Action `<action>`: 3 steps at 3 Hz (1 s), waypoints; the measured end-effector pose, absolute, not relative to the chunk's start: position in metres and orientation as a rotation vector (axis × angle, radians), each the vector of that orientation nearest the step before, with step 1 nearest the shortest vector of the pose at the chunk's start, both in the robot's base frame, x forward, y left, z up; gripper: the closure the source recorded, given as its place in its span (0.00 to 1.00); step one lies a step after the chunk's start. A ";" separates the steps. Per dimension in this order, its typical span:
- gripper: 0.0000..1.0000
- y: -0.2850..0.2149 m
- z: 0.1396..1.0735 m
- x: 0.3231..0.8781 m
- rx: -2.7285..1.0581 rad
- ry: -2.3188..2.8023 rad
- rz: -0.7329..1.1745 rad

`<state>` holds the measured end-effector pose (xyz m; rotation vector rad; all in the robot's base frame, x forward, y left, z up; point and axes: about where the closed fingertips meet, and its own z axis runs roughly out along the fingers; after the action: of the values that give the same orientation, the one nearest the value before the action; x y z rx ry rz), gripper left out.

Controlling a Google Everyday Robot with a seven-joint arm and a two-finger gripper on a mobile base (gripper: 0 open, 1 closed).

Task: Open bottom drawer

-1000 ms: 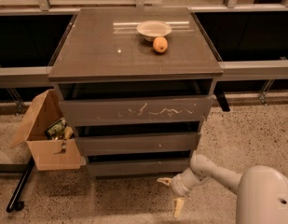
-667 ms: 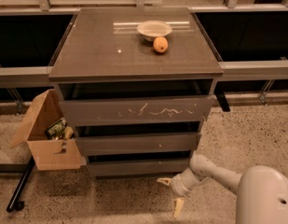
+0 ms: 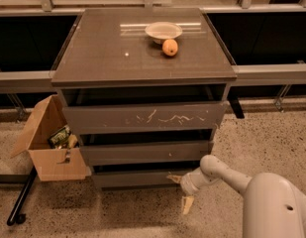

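The bottom drawer (image 3: 135,179) is the lowest, plain dark grey-brown front of the cabinet (image 3: 142,58), just above the floor, with a dark gap above it. My gripper (image 3: 181,191) is low at the drawer's right end, on a white arm that reaches in from the lower right. Its fingers are spread open. The upper fingertip (image 3: 174,177) is at the drawer front near its right edge, and the lower one (image 3: 187,205) points down at the floor. It holds nothing.
The middle drawer (image 3: 145,152) and the scratched top drawer (image 3: 142,117) sit above. A bowl (image 3: 163,30) and an orange (image 3: 170,47) are on the cabinet top. An open cardboard box (image 3: 48,143) stands on the floor left of the cabinet, with a black bar (image 3: 21,197) beside it.
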<state>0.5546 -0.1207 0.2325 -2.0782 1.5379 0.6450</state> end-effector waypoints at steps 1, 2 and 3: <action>0.00 -0.121 0.220 0.587 -2.081 1.538 0.573; 0.00 -0.117 0.201 0.611 -2.079 1.560 0.525; 0.00 -0.113 0.190 0.625 -2.070 1.566 0.480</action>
<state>0.6248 -0.1125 0.1901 -2.0695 1.5663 0.4801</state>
